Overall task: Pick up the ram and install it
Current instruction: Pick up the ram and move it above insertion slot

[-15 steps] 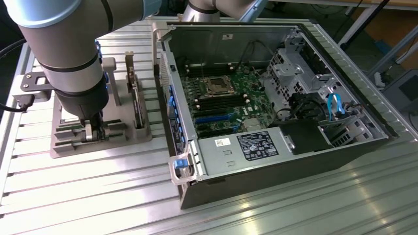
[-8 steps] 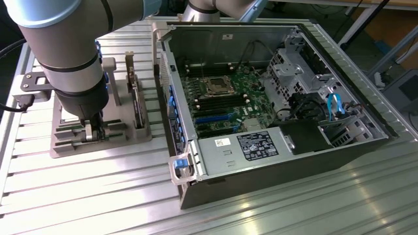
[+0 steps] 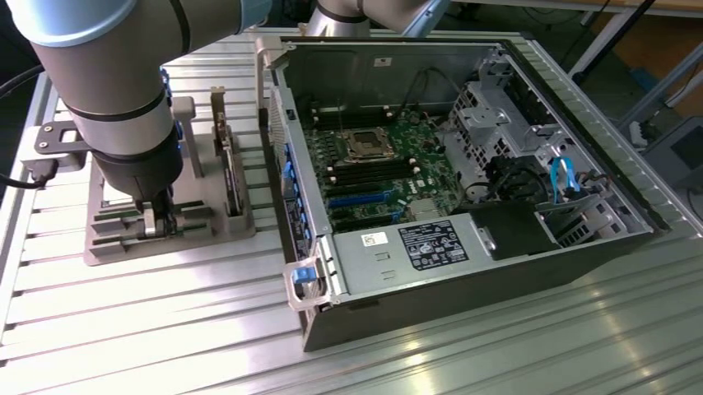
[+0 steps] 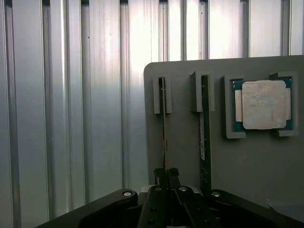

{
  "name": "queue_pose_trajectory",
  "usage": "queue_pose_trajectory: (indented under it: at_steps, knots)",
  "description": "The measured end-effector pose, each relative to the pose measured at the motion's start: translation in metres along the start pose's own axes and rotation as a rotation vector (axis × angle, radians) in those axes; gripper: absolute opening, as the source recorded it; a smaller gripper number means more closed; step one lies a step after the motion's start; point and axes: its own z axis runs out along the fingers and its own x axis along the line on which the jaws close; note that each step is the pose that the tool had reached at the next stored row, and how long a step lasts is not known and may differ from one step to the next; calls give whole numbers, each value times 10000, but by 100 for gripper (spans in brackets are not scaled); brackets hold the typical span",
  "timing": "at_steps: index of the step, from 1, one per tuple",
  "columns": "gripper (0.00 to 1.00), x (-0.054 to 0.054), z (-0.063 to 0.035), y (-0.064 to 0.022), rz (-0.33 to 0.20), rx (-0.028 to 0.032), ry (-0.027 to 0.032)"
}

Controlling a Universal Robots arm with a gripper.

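Seen edge-on in the wrist view, the ram point(image 4: 164, 128) is a thin green stick standing in a slot of the grey holder point(image 4: 185, 137). My gripper point(image 4: 166, 174) sits at the stick's near end, its two dark fingers pressed against the stick's sides. A second thin stick point(image 4: 203, 137) stands in the neighbouring slot. In the exterior view my gripper point(image 3: 154, 224) reaches down into the holder point(image 3: 121, 251) at that view's left, away from the open computer case point(image 3: 462, 271).
A square silver processor chip point(image 4: 262, 104) lies in the holder's corner pocket. An upright card point(image 3: 225, 160) stands in the holder beside the case. The motherboard point(image 3: 379, 169) lies exposed in the case, with its processor socket point(image 3: 363, 146). Ribbed metal tabletop point(image 3: 165, 329) all around.
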Motion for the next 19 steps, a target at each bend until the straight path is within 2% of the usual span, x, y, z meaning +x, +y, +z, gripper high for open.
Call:
queue_pose_trajectory:
  at_steps: [19]
  knots:
    - [12, 0, -4, 0, -224, 9, 4]
